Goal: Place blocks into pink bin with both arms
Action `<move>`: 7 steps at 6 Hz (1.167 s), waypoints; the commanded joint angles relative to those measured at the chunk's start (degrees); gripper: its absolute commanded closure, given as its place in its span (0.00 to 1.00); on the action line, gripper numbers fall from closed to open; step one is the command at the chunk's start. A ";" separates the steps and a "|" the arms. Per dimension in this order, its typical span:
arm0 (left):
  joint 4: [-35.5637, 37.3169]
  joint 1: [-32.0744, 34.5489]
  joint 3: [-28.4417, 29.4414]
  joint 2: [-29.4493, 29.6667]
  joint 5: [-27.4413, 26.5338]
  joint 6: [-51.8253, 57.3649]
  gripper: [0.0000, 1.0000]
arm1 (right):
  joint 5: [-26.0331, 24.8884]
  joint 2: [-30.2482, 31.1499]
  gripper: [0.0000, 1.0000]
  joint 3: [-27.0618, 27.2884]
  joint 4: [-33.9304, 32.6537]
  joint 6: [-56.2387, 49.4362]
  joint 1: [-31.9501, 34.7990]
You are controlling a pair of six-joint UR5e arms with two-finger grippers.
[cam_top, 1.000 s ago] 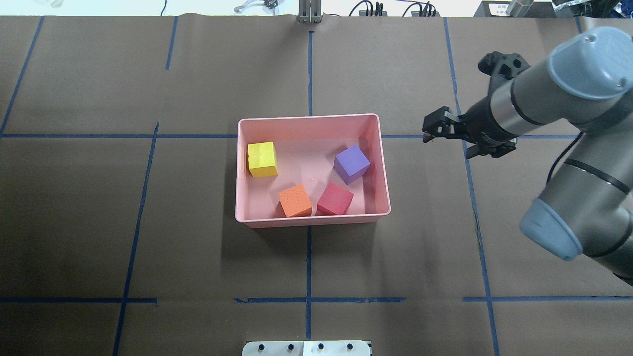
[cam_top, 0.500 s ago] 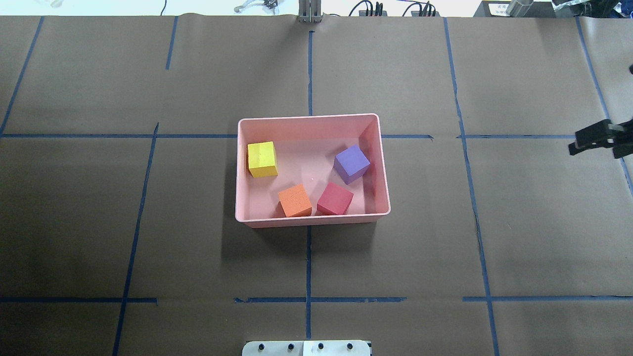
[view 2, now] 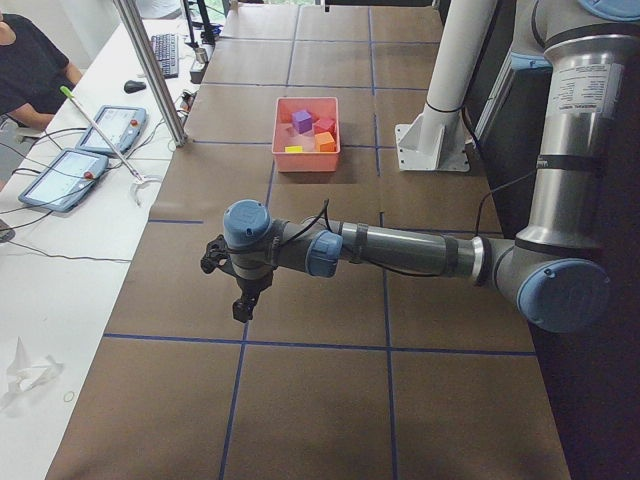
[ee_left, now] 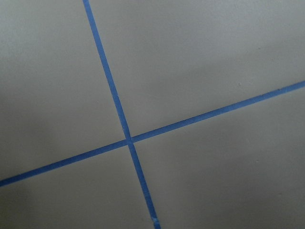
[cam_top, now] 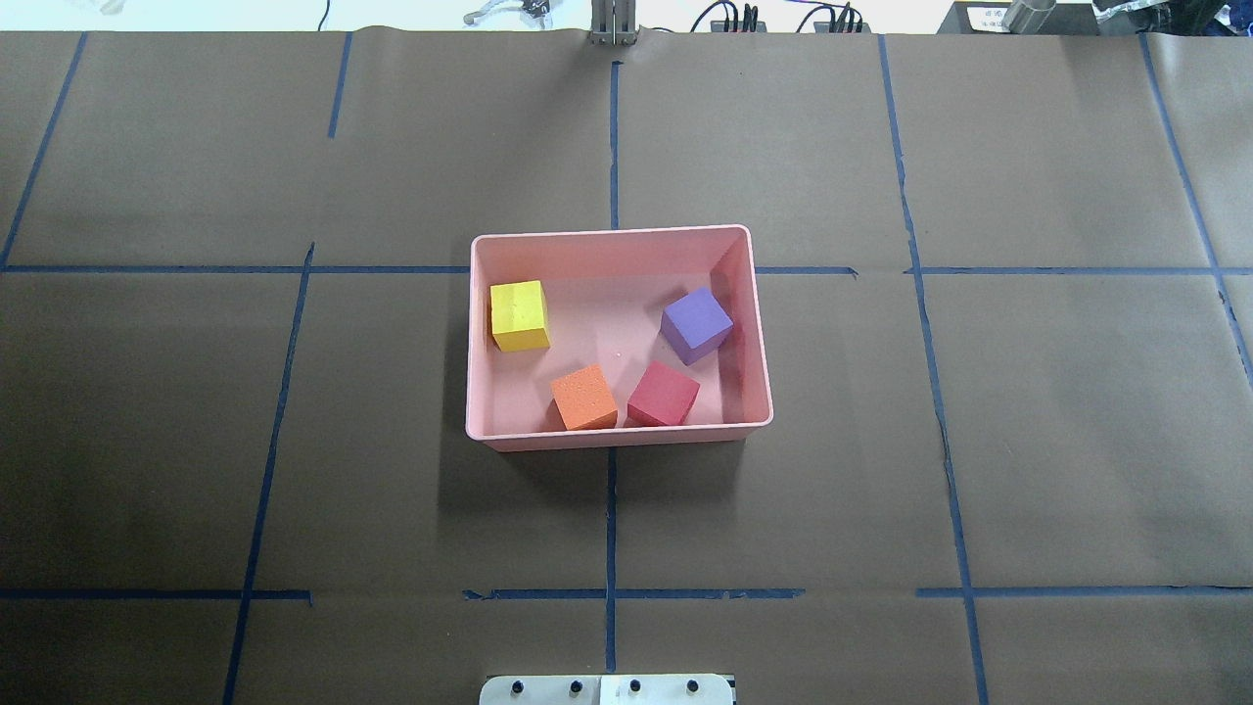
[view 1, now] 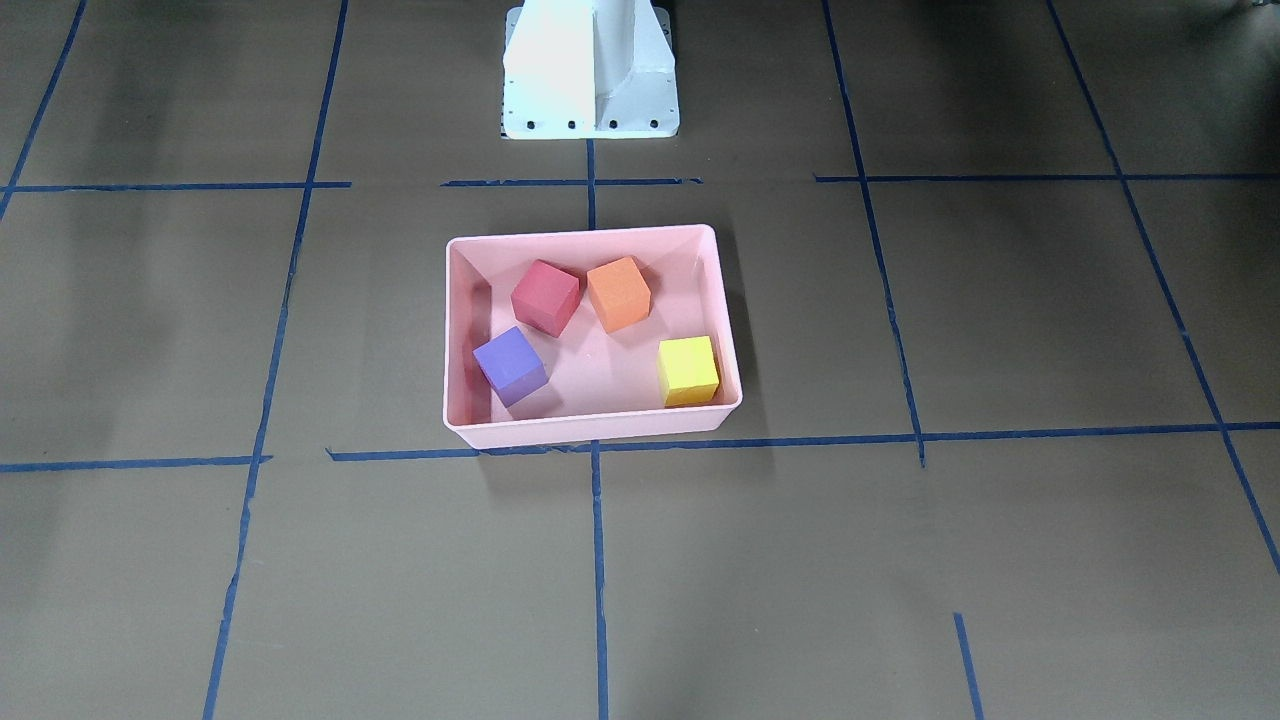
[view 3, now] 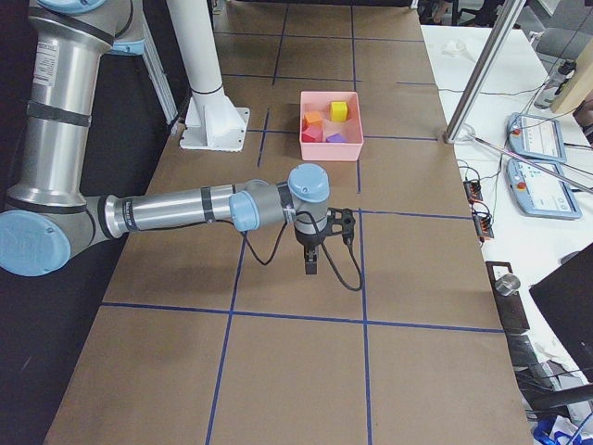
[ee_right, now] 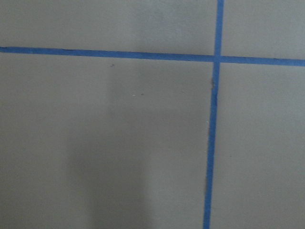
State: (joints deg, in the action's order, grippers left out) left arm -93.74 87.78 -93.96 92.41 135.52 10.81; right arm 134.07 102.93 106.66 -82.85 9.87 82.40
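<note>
The pink bin [cam_top: 617, 232] stands at the table's middle and also shows in the front-facing view [view 1: 580, 233]. All the blocks lie inside it: the yellow-green one [cam_top: 519, 313] at the left, the purple one [cam_top: 696, 324] at the right, the orange one [cam_top: 583, 397] and the red one [cam_top: 663, 394] side by side at the near wall. Both arms are outside the overhead view. My left gripper [view 2: 240, 302] shows only in the exterior left view and my right gripper [view 3: 311, 265] only in the exterior right view. Each hangs over bare table far from the bin. Both are open.
The white pedestal base [view 1: 590, 70] stands at the robot's edge of the table. Blue tape lines cross the brown table cover. A metal post [view 2: 150, 70] and tablets [view 2: 70, 175] are on the operators' side. Both wrist views show only tape lines.
My right arm has pulled back to the right, away from the bin, and left the overhead view. The blocks and the bin have not moved.
</note>
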 commanded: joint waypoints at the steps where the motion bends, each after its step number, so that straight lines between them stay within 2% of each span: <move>1: 4.43 4.21 -0.44 -0.04 -0.52 2.97 0.00 | 0.67 0.78 0.00 -4.70 -0.03 -7.74 5.20; 3: 4.96 5.82 -0.70 -2.05 -0.52 2.81 0.00 | 0.67 0.61 0.00 -3.92 -0.29 -7.85 7.34; 4: 10.19 5.21 -0.70 -1.28 -0.61 2.90 0.00 | 0.67 -0.78 0.00 -3.66 -2.82 -7.85 6.47; 5: 12.33 5.12 -1.22 -0.40 -0.61 2.90 0.00 | 0.49 -3.23 0.00 -3.74 -7.37 -8.37 5.50; 7: 11.12 5.38 -3.93 -1.53 -0.70 2.98 0.00 | 0.66 -3.70 0.00 -3.57 -9.68 -11.89 4.78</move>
State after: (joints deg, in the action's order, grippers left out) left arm -82.29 93.04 -96.16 91.17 134.89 13.69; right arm 134.54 99.63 102.67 -90.96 -1.07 87.27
